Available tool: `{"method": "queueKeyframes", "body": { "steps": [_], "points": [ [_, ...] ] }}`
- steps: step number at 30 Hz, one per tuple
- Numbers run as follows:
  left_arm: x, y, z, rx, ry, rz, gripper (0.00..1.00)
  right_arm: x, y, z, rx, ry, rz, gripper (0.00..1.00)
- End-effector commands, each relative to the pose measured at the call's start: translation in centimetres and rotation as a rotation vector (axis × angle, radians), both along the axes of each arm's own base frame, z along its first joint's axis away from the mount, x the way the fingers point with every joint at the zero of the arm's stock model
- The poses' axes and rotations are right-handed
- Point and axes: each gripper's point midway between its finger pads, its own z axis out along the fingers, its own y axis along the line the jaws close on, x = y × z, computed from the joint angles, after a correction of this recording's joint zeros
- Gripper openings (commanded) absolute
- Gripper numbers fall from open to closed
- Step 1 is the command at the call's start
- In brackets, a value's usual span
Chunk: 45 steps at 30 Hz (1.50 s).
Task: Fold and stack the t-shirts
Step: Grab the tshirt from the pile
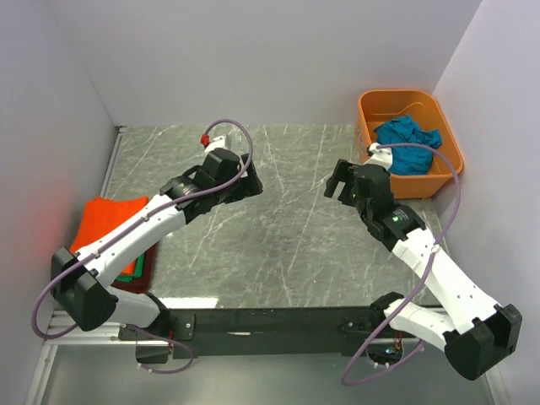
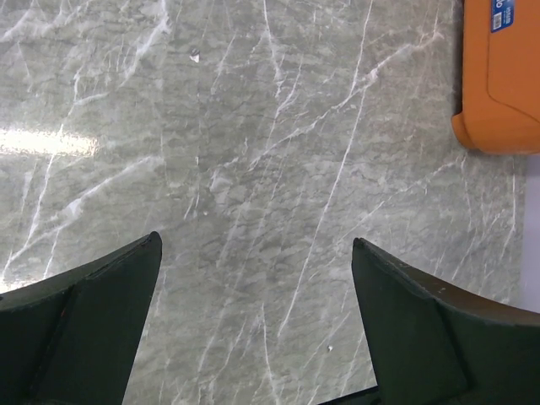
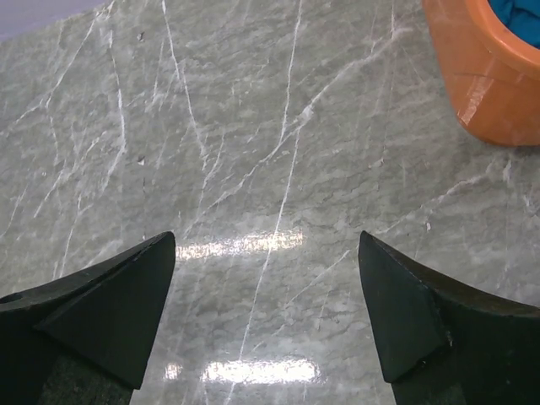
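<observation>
A stack of folded t-shirts lies at the table's left edge: a bright orange one on top, with green and dark red edges showing beneath it. A crumpled teal-blue t-shirt lies in the orange basket at the back right; a corner of it shows in the right wrist view. My left gripper hangs open over bare marble mid-table. My right gripper is open too, just left of the basket, with nothing between its fingers.
The basket's corner shows in the left wrist view and its wall in the right wrist view. White walls close in the table at the back and on both sides. The left arm's links pass over the folded stack.
</observation>
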Motion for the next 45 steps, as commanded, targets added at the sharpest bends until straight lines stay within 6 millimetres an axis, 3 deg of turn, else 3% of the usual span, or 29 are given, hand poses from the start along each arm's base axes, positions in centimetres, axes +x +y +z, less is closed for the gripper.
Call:
{"method": "queueKeyframes", "body": {
  "steps": [1,8,9,11,12,13,14,15,16,17,18,19,21,24,26,30,35,36,38,39,43,44,45],
  "points": [
    [-0.1,0.0,2.1,-0.014,-0.032,-0.011,0.99,0.5,-0.4,3.3,0.046,-0.089,-0.033,0.95],
    [-0.4,0.4,3.0,-0.02,-0.049,-0.014,0.99,1.8,-0.5,4.6,0.054,-0.094,-0.058,0.95],
    [-0.5,0.4,3.0,-0.018,-0.048,-0.014,0.99,2.4,-0.6,5.5,0.068,-0.116,-0.065,0.95],
    [-0.5,0.6,3.2,-0.015,-0.048,-0.011,1.0,3.9,-0.2,5.4,0.066,-0.112,-0.046,0.95],
    [-0.6,0.6,3.3,-0.013,-0.051,-0.013,0.99,4.8,-0.5,7.0,0.079,-0.145,-0.058,0.95],
    [-0.6,0.8,3.5,-0.013,-0.056,-0.01,0.99,6.4,-1.5,6.3,0.068,-0.12,-0.09,0.95],
    [-0.7,0.9,3.5,-0.01,-0.055,-0.007,0.99,7.7,-2.2,8.3,0.077,-0.156,-0.116,0.95],
    [-0.7,1.1,3.6,-0.006,-0.057,-0.005,0.99,8.7,-3.2,8.5,0.072,-0.149,-0.146,0.95],
    [-0.7,1.2,3.7,-0.003,-0.058,-0.001,0.99,10.7,-5.4,7.1,0.05,-0.103,-0.213,0.94],
    [-0.8,1.3,3.9,-0.001,-0.06,0.003,0.99,11.6,-6.7,7.2,0.039,-0.097,-0.264,0.93],
    [-0.9,1.5,3.9,0.005,-0.058,0.004,0.99,12.6,-7.8,8.5,0.038,-0.114,-0.301,0.93],
    [-1.0,1.7,4.2,0.005,-0.062,0.008,1.0,14.0,-8.9,7.0,0.029,-0.078,-0.335,0.93],
    [-1.1,2.2,4.5,0.013,-0.074,0.018,0.99,15.3,-12.2,7.4,0.045,-0.082,-0.411,0.92],
    [-1.3,3.2,4.5,0.031,-0.083,0.041,0.99,17.1,-16.7,5.4,0.05,-0.055,-0.514,0.92],
    [-1.3,3.7,4.5,0.04,-0.087,0.052,0.99,17.9,-19.5,5.2,0.059,-0.058,-0.569,0.92],
    [-1.2,4.1,4.4,0.047,-0.086,0.059,0.99,20.1,-23.1,1.9,0.08,-0.021,-0.64,0.9],
    [-0.5,4.5,4.5,0.047,-0.088,0.063,0.99,22.7,-25.9,-1.0,0.119,-0.043,-0.686,0.89],
    [-0.4,4.4,4.5,0.047,-0.09,0.056,0.99,23.4,-26.2,-2.5,0.134,-0.03,-0.698,0.89],
    [0.0,4.4,4.1,0.047,-0.075,0.048,1.0,24.5,-27.1,-3.0,0.152,-0.05,-0.709,0.88],
    [0.2,4.3,3.9,0.044,-0.07,0.045,0.99,25.0,-27.4,-4.6,0.159,-0.031,-0.724,0.88],
    [1.0,4.3,2.8,0.035,-0.038,0.028,1.0,27.1,-28.5,-6.0,0.163,-0.054,-0.737,0.87],
    [1.4,4.8,2.6,0.034,-0.032,0.038,1.0,27.9,-28.7,-5.3,0.168,-0.08,-0.735,0.87],
    [1.5,4.9,2.4,0.033,-0.025,0.038,0.99,28.4,-28.8,-6.8,0.162,-0.058,-0.736,0.87]
  ]
}}
